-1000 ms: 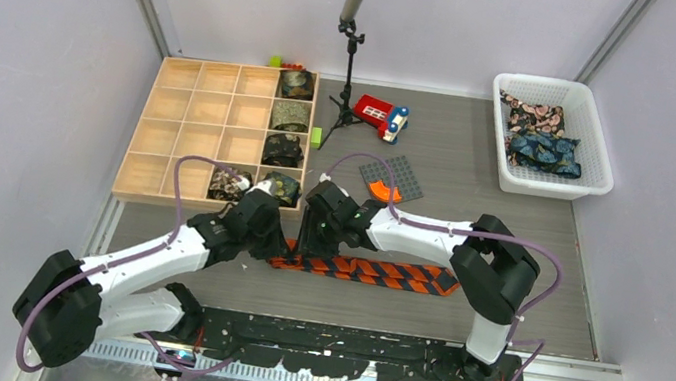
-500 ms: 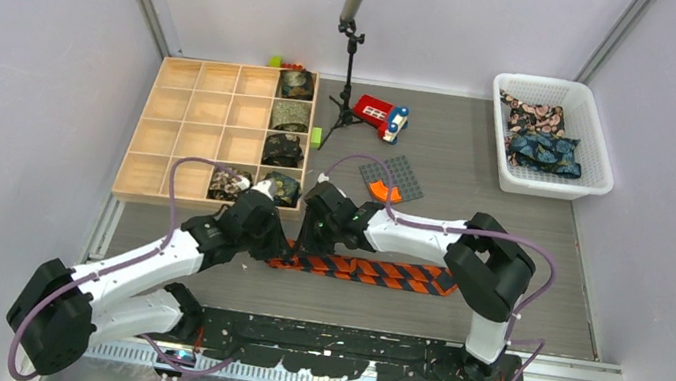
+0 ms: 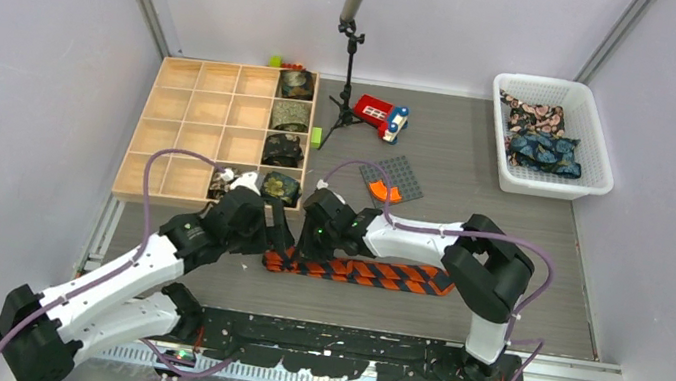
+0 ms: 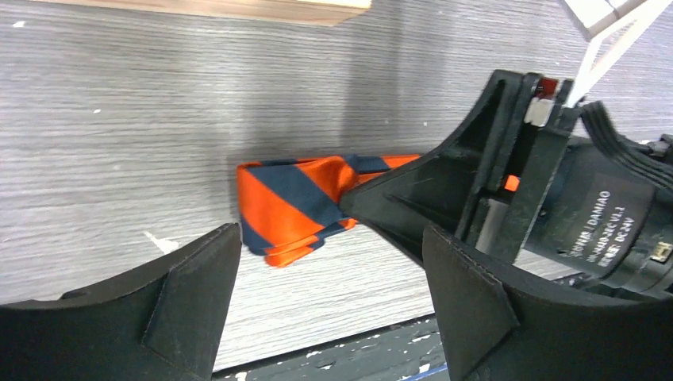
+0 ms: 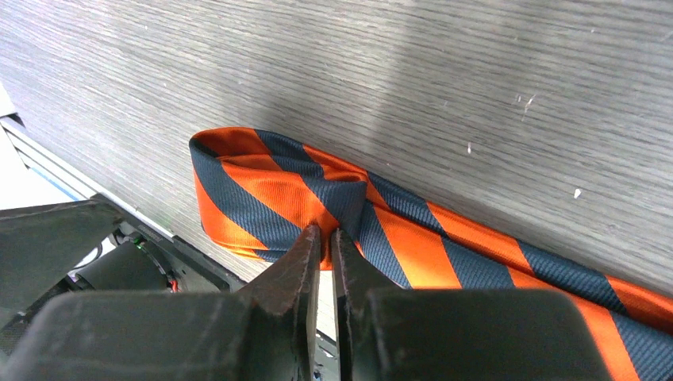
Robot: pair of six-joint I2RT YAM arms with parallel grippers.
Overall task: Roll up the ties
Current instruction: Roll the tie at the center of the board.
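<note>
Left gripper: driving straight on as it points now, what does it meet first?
Most likely the folded end of the orange-and-navy striped fabric tie, lying ahead between the open jaws of the left gripper. The right gripper, shut on that fold, is close beside; depth is unclear, it may touch first.

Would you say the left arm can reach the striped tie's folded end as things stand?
Probably yes: the left gripper is open, and the striped tie lies folded on the table just ahead, between its fingers. The right gripper pinches the tie beside the fold, crowding that side.
</note>
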